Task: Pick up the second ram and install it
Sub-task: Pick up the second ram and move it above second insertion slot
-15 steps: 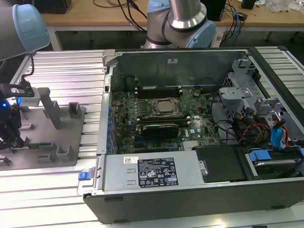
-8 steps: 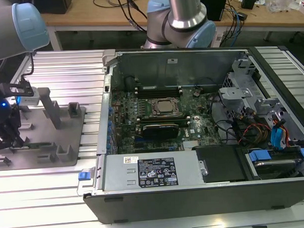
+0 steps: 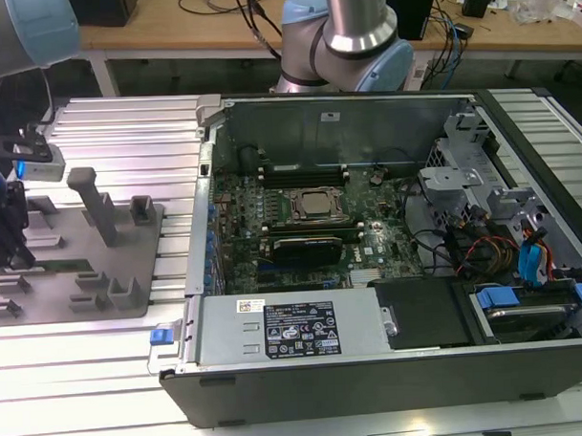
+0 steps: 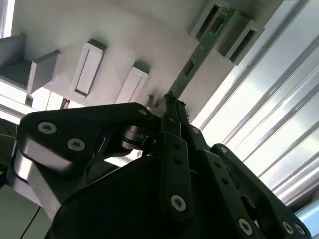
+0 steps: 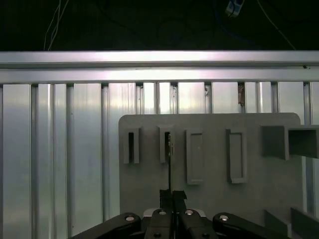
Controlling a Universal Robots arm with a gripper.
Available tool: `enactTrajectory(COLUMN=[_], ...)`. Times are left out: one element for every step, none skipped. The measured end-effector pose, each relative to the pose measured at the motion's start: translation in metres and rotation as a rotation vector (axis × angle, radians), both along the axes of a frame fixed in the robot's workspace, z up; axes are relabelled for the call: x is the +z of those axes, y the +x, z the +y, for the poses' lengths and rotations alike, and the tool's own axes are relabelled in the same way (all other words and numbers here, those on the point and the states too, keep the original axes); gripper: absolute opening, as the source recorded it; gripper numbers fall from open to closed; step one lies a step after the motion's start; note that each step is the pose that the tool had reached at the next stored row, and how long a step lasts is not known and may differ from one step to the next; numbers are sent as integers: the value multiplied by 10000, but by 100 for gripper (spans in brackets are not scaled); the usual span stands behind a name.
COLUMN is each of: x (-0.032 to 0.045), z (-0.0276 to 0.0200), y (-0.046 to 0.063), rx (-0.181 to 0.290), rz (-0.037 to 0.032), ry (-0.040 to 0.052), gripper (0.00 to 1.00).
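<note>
Where the ram sits: ram [image 4: 202, 47] is held on its long edge just above the grey fixture [image 3: 129, 245] on the ribbed worktop [image 5: 60, 149], at the exterior view's left, well apart from the open case [image 3: 364, 120].
Hand: hand [image 4: 169, 102] is drawn narrow and pinched across the ram's thin section near its middle. This is judged a grip, since the contact itself is partly hidden.
Long axis: runs straight out from both sides of the hand toward the slotted blocks [image 4: 227, 30]. It looks level with the fixture plate. In the first wrist view it shows edge-on as a thin dark line.
Pointing: the two ends stick out on either side of the hand, above the blocks, and the flat faces stand upright.
Risk, tilt: the hold is near the middle only, so the free ends may droop or pivot on lifting.
Risk, snag: the ram is clear of the block slots but close above them, and a lift that is not straight up could still knock the fixture.
Risk, slip: the pinch on the edge is small, so the stick could slide or drop on the way to the case.
Risk, seating: any tilt picked up at the fixture would put the ram askew at the case.
</note>
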State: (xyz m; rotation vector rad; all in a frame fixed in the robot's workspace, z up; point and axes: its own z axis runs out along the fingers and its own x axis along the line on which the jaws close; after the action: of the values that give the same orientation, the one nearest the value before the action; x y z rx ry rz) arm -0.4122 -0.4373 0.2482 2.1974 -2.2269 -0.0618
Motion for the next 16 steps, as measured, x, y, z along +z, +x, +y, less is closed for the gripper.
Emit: enactTrajectory(x=[31,58,111,139,164,205,247,323,395,450,484,524,571,593,618,673], z=[0,0,0,0,0,0,1,1,2,2,5,6,7,6,7,7], y=[2,3,4,4,4,4,5,5,6,6,6,7,6,7,6,6], rx=[0,0,1,0,0,1,1,1,1,1,1,1,1,1,1,0], rz=[-1,0,0,1,0,0,0,0,0,0,0,0,0,-1,0,0], ry=[0,0,0,0,0,0,0,0,0,0,0,0,0,1,1,1], gripper=[9,9,9,9,9,9,9,9,9,9,9,9,9,9,9,9])
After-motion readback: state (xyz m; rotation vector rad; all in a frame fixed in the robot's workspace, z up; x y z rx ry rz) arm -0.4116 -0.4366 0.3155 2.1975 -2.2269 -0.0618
